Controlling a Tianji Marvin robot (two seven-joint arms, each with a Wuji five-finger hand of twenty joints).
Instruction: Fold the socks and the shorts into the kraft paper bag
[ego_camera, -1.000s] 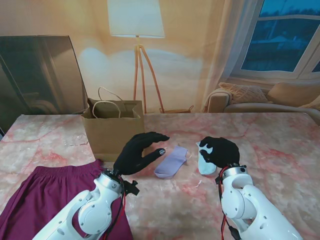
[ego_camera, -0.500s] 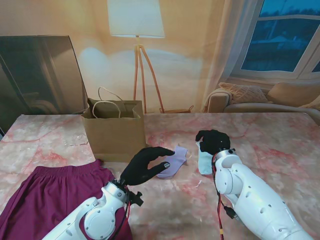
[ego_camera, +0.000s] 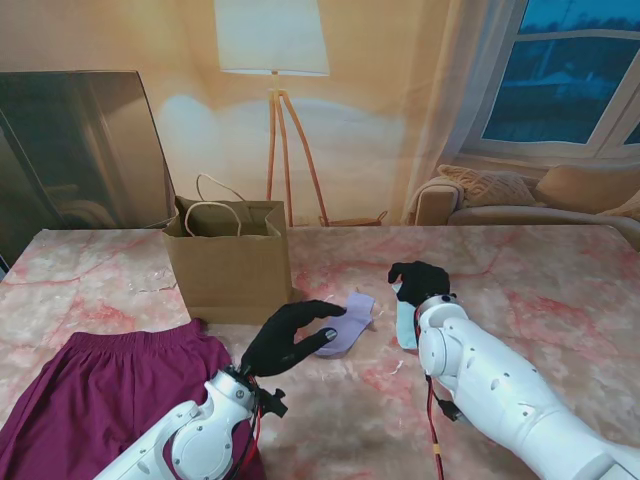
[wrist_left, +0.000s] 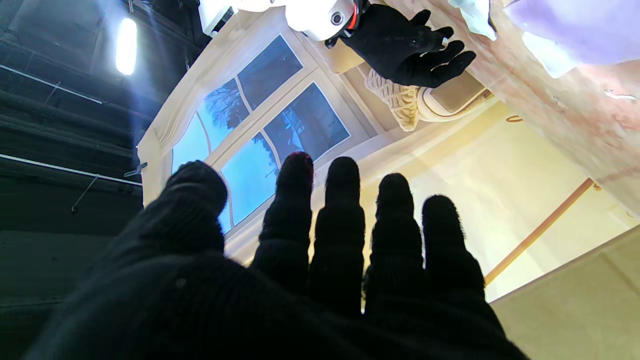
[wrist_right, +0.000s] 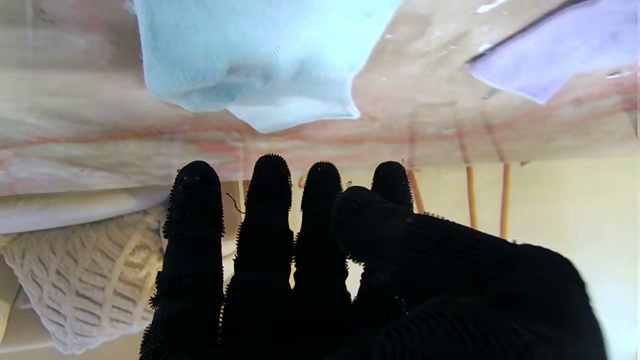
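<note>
Pink marble surface (ego_camera: 560, 290) in a lamplit living room, both hands poised over the socks

The maroon shorts (ego_camera: 95, 395) lie spread flat at the near left, not yet folded, and the paper bag (ego_camera: 228, 262) stands upright and open-topped just beyond them, close enough for either arm to drop clothes in; the lilac sock (ego_camera: 347, 322) lies to the right of the bag and the pale blue sock (ego_camera: 406, 322) just beside it, both flat on the marble, so nothing looks packed; the left hand (ego_camera: 292, 335) reaches over the lilac sock's near end with fingers (wrist_left: 340, 220) straight and slightly spread, holding nothing, seemingly lining up to pin or pinch that end; the right hand (ego_camera: 420, 281) hangs over the far end of the blue sock, fingers (wrist_right: 265, 215) extended side by side, empty, likely to catch its edge for a fold
</note>
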